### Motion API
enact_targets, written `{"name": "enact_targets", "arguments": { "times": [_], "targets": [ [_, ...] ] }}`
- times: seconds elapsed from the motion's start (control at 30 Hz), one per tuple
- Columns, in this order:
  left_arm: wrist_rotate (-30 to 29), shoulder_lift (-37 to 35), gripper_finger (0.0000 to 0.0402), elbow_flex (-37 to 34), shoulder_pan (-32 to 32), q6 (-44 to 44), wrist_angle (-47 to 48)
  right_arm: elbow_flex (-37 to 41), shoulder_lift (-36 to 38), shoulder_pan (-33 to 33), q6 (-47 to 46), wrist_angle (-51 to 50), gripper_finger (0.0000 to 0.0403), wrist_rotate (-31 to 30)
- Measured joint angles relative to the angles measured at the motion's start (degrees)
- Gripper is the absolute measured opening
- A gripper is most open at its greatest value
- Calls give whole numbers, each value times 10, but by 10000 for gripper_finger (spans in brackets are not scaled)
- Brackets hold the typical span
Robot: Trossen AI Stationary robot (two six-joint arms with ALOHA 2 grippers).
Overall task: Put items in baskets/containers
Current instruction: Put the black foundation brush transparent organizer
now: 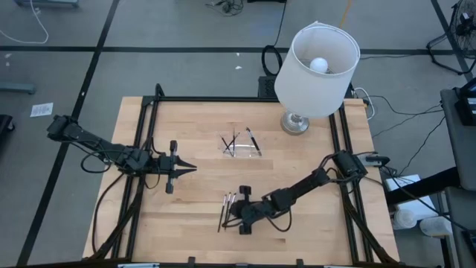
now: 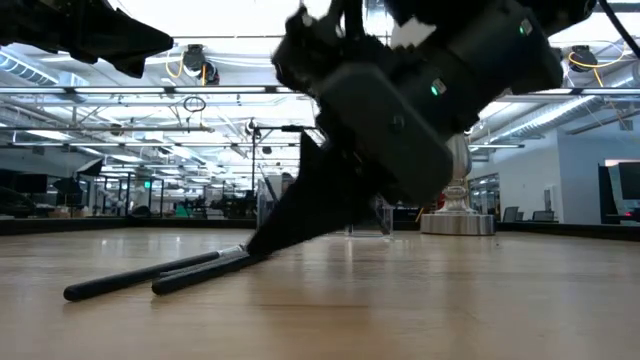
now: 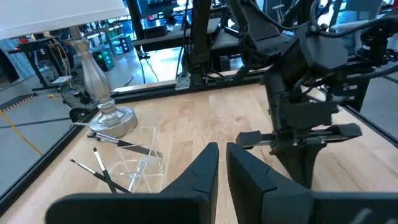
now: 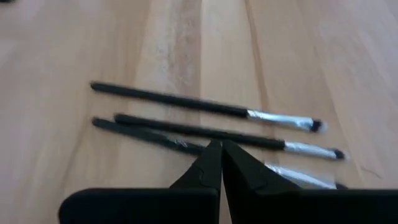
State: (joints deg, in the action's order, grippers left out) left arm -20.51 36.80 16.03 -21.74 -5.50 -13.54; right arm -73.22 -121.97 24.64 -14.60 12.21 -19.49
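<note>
On the table [image 1: 201,216], unlabelled brushes [image 4: 205,107] lie loose.

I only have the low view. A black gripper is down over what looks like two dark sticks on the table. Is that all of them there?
Observer: No, three sticks lie side by side there; the right gripper has its fingers shut, tips at the nearest one.
Operator: Where is the tray?
Observer: The clear tray sits mid-table beside the lamp, with other sticks in or across it.
Operator: And the left arm?
Observer: The left gripper waits at the table's left side, pointing toward the middle.
</note>
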Motion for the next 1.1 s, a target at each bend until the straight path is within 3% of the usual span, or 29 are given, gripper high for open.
{"name": "enact_targets", "arguments": {
  "times": [0.4,0.6,0.97,1.1],
  "targets": [
    [0,0,42,0,0,-2,0,17,0,-4,-19,3,0,0],
    [0,0,42,0,0,0,0,18,0,-9,-30,-2,0,-62],
    [0,0,42,0,0,-1,-1,18,0,-57,-30,-1,0,-58],
    [0,0,42,0,0,-2,-1,18,0,-64,-24,12,0,-27]
  ]
}}
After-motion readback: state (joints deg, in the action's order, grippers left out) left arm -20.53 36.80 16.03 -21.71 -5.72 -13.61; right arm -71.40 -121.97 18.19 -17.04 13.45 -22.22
